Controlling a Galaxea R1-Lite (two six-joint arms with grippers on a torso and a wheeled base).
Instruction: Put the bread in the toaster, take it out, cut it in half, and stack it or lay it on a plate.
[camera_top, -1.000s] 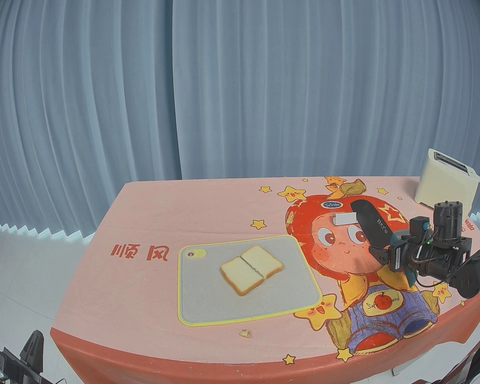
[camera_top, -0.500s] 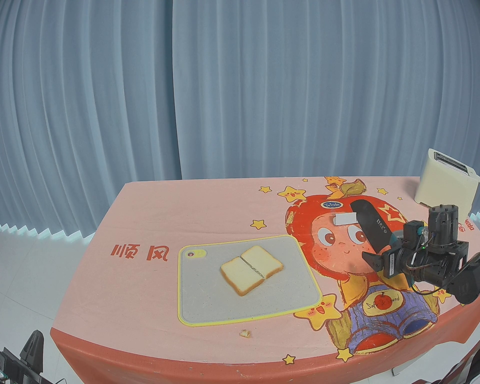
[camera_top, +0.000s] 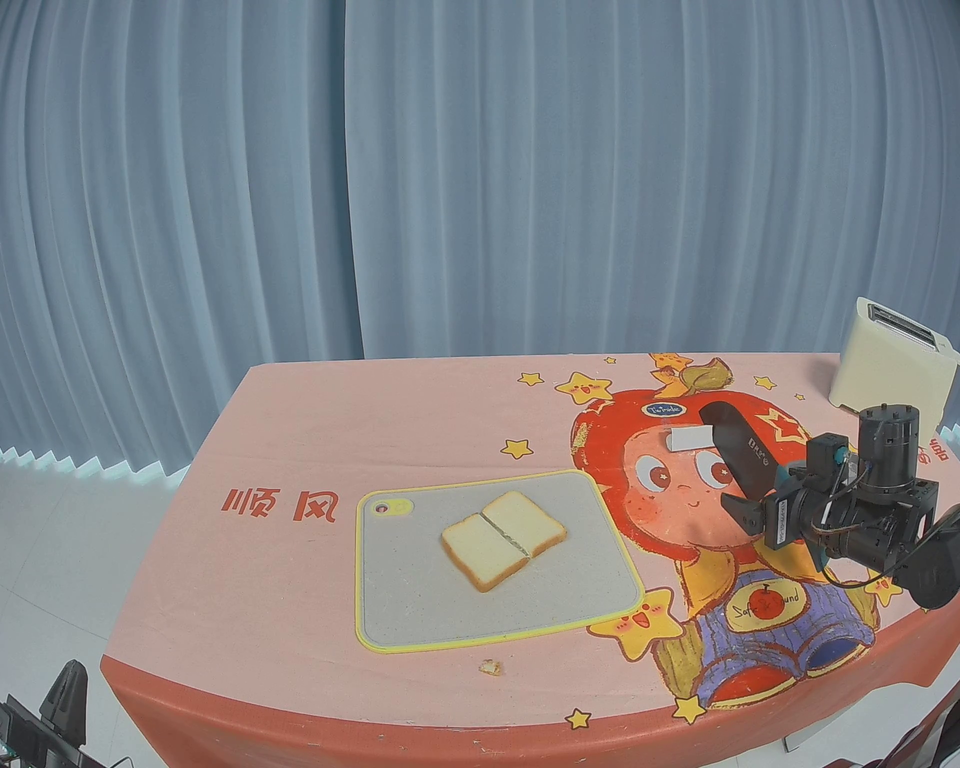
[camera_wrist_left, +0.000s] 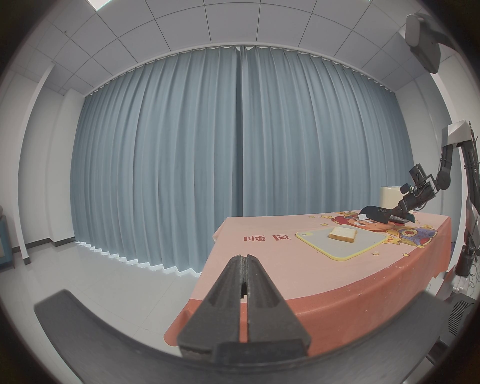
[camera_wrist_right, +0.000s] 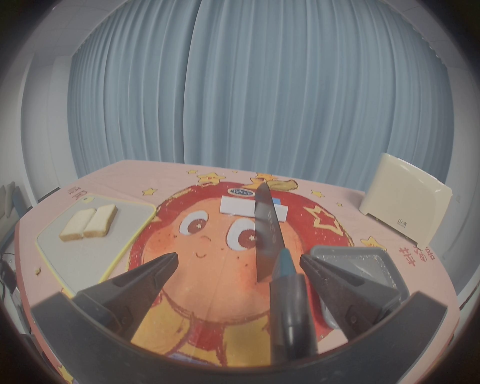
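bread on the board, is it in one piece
No, the bread lies on the cutting board as two halves with a cut line between them.

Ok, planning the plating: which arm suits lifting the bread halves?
Probably the right gripper: open above the pink table beside the grey rectangular tray; the left gripper is shut, off the table's corner.

Toaster (camera_top: 893, 370) clipped by head view's right edge; grey tray (camera_wrist_right: 357, 262) partly behind the right gripper (camera_wrist_right: 239, 259).
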